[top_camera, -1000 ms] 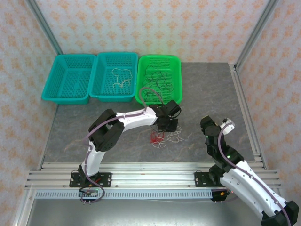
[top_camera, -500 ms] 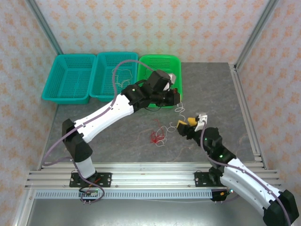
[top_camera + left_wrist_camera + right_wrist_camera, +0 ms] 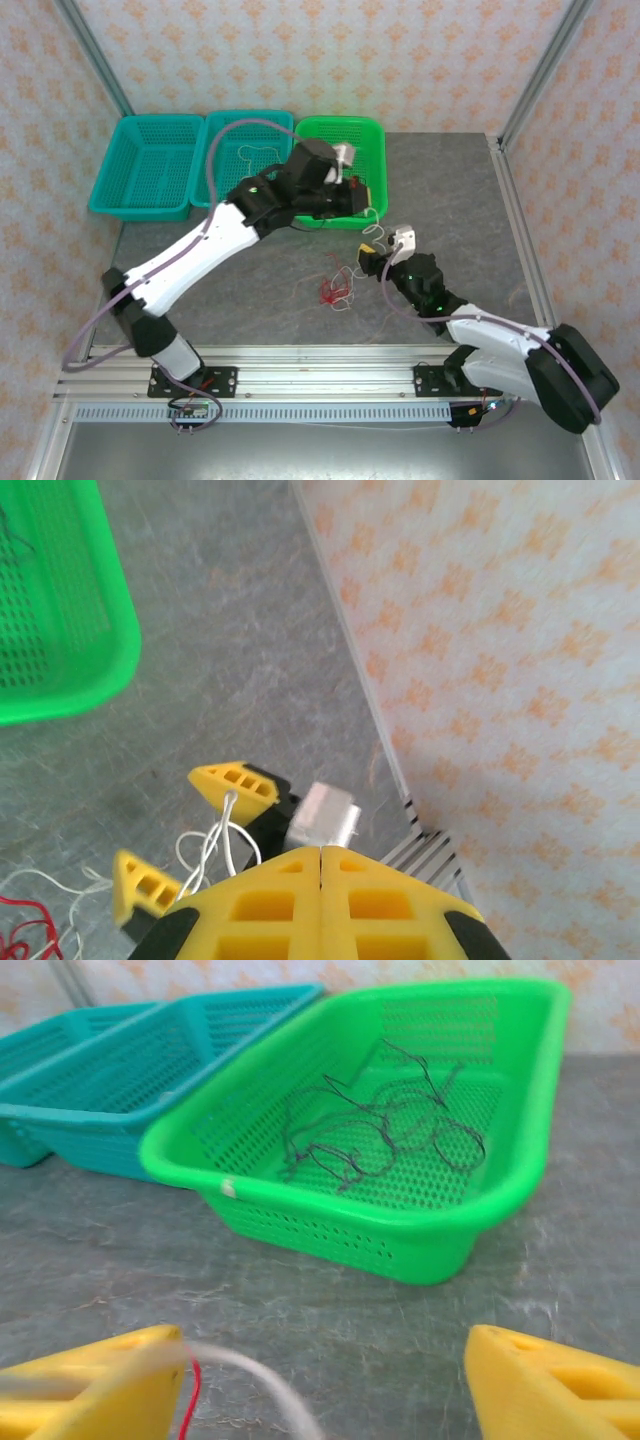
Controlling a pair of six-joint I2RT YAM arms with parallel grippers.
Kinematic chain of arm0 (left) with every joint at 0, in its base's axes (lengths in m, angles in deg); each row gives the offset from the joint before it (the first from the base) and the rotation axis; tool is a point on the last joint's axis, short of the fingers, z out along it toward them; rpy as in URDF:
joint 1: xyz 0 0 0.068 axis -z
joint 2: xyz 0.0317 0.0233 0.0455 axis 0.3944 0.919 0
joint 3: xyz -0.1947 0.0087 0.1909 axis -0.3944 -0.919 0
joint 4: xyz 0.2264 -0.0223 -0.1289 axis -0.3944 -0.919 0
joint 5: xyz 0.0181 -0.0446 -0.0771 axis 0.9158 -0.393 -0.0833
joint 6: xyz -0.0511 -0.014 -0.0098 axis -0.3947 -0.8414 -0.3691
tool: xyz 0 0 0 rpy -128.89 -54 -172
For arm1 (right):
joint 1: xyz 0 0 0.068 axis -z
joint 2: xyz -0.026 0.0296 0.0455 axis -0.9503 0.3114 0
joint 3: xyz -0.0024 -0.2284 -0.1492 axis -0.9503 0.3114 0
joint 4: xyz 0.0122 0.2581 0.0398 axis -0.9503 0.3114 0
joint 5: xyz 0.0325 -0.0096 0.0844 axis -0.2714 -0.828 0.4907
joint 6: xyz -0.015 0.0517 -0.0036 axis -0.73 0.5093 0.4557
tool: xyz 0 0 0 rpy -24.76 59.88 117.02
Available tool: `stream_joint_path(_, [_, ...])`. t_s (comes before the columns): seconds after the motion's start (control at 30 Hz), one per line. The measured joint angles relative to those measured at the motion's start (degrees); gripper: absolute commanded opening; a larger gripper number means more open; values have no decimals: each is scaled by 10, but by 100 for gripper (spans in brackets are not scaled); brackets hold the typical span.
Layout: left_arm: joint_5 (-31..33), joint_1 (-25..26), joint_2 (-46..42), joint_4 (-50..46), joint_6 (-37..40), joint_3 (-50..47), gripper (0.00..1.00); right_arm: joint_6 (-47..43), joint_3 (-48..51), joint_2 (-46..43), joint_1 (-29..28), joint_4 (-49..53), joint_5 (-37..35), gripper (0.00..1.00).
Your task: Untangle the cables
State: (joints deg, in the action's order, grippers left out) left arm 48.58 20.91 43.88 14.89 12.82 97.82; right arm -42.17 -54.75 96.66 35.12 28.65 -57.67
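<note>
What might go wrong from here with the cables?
1. The white cable, pinched by the shut left end effector, seems looped with the red cable; pulling may drag the tangle along.
2. The right end effector is open, the white cable draped over one finger; it may slip off.

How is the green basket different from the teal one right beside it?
The green basket is bright green, the middle teal basket blue-green. The green basket holds a tangle of thin dark cables; the middle teal basket holds a pale cable. Both are perforated rectangular tubs.
</note>
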Motion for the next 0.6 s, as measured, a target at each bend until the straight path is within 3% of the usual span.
stream_joint_path(0.07, [7,-26,-62,17,-8,-40,0,17,-8,31,0,-5,-18,22])
stream_joint_path(0.1, [9,-38,-89,22,-12,-56,0,24,-13,44,0,-4,-24,14])
stream_joint_path(0.2, [24,-73,-163,36,-18,-98,0,50,-41,87,0,12,-40,16])
stream_joint_path(0.27, [36,-90,-204,40,-18,-126,0,77,-56,111,0,17,-56,31])
stream_joint_path(0.3, [40,-97,-220,40,-18,-139,0,94,-59,121,0,19,-68,33])
stream_joint_path(0.43, [54,-144,-275,32,-20,-191,0,155,-60,156,2,38,-114,29])
stream_joint_path(0.6, [65,-206,-322,5,-20,-217,0,188,-61,178,3,54,-125,2])
